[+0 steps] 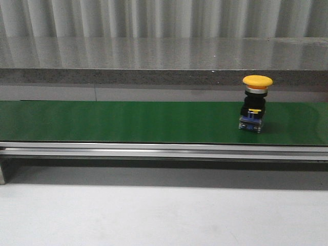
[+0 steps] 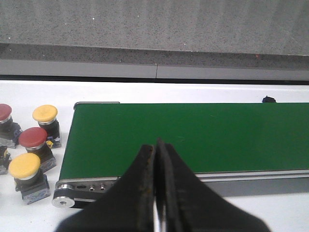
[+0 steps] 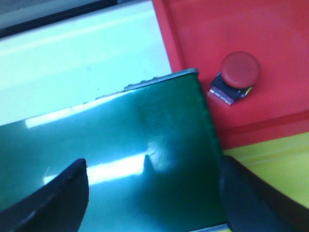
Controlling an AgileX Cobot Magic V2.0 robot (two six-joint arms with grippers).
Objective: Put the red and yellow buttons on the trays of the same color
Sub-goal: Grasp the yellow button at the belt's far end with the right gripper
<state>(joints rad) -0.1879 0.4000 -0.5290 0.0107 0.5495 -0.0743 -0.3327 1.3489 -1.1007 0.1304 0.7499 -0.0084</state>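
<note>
The left gripper (image 2: 156, 193) hung pinched together and empty above the near edge of the green conveyor belt (image 1: 128, 122), while the right gripper (image 3: 152, 193) stood spread wide — nothing between its fingers. Further off, a yellow mushroom-head push button on a black body (image 1: 254, 104) stood upright on the belt's right part; a red push button (image 3: 236, 75) lay on the red plastic tray (image 3: 280, 43) — just beside the yellow tray (image 3: 275, 159).

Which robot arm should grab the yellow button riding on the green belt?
Probably the right. The yellow button stands toward the belt's right side, and the right gripper hangs open over the belt end beside the trays. The left gripper is shut at the other end.
</note>
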